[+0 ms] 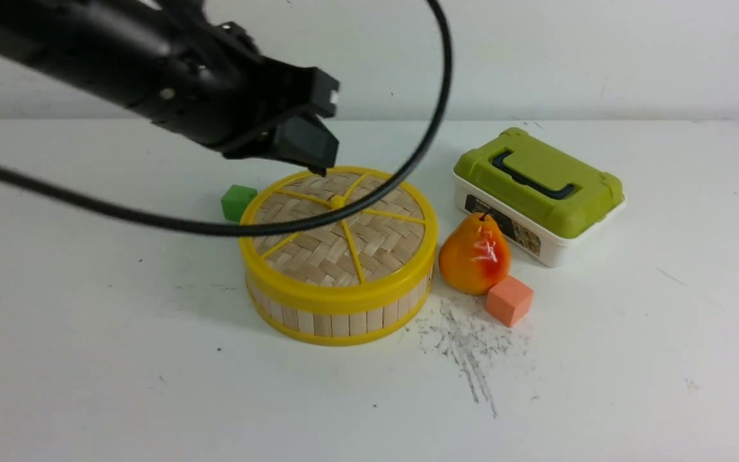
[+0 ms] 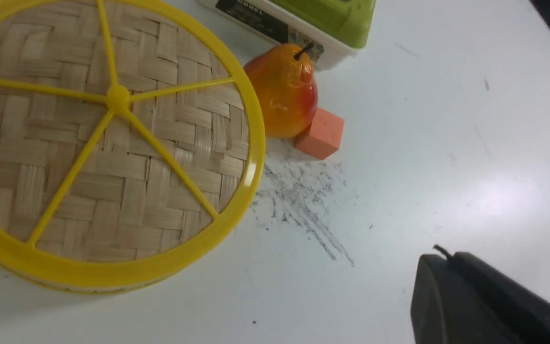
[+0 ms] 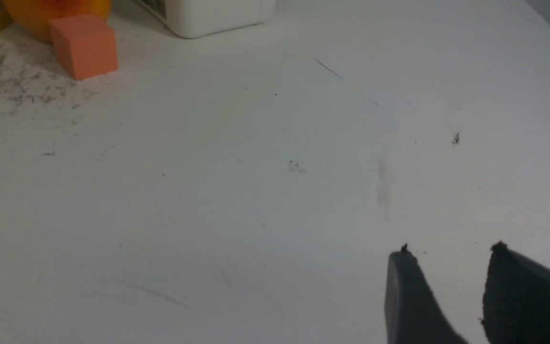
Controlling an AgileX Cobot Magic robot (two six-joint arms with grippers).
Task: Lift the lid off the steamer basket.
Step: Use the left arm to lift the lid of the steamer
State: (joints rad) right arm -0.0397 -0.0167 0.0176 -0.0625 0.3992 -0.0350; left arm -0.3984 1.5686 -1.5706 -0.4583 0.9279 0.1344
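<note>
The steamer basket stands at the table's middle, with pale slat walls and yellow rims. The lid sits on it: woven bamboo, yellow rim, spokes and a small centre knob. It takes up about the left half of the left wrist view. My left gripper hangs well above the lid's far rim. In the left wrist view its jaws are together and hold nothing. My right gripper is open and empty above bare table, and is out of the front view.
An orange-yellow pear and an orange cube sit close to the basket's right. A white box with an olive-green lid is behind them. A green cube is behind the basket's left. A black cable loops over the lid.
</note>
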